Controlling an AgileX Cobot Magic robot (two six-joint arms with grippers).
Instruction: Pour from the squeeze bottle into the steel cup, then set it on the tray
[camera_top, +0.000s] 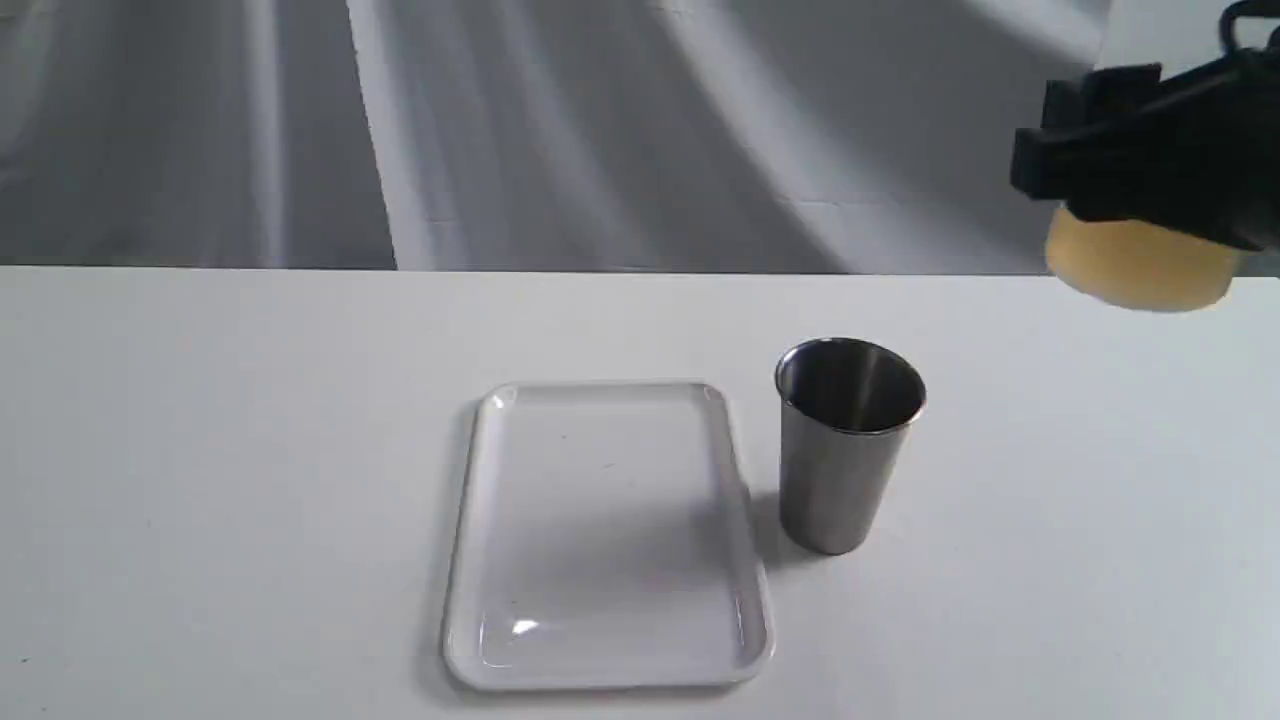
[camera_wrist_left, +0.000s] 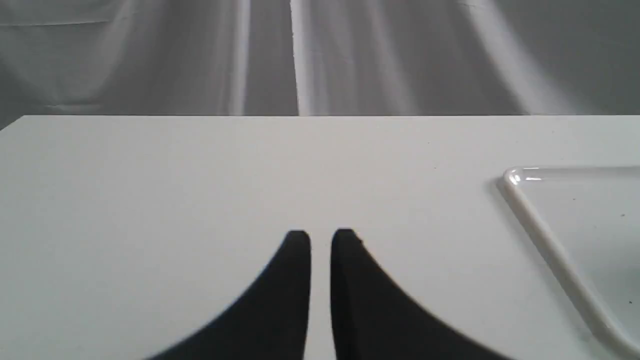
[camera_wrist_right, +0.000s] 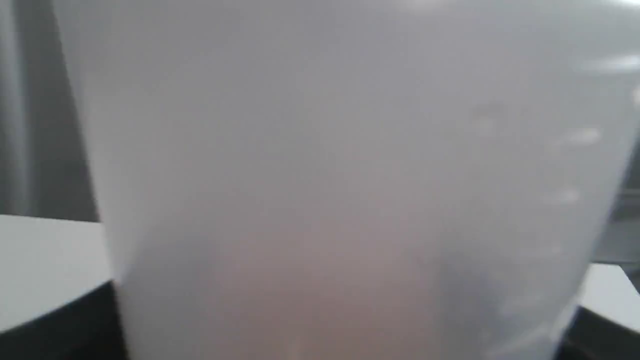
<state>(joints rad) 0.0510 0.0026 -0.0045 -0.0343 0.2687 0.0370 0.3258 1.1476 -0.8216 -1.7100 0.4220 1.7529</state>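
The squeeze bottle (camera_top: 1140, 265) hangs in the air at the upper right, above and to the right of the steel cup (camera_top: 850, 445). Only its lower end with amber liquid shows under my black right gripper (camera_top: 1140, 175), which is shut on it. The nozzle is hidden. In the right wrist view the translucent bottle (camera_wrist_right: 340, 175) fills the picture, with dark fingers (camera_wrist_right: 60, 325) at its sides. The cup stands upright just right of the white tray (camera_top: 605, 535), which holds nothing. My left gripper (camera_wrist_left: 321, 235) is well above bare table, left of the tray corner (camera_wrist_left: 520, 180), jaws nearly together and holding nothing.
The white table (camera_top: 200, 450) runs to a far edge before a grey draped backdrop (camera_top: 600, 130). Nothing else lies on the table around the tray and cup.
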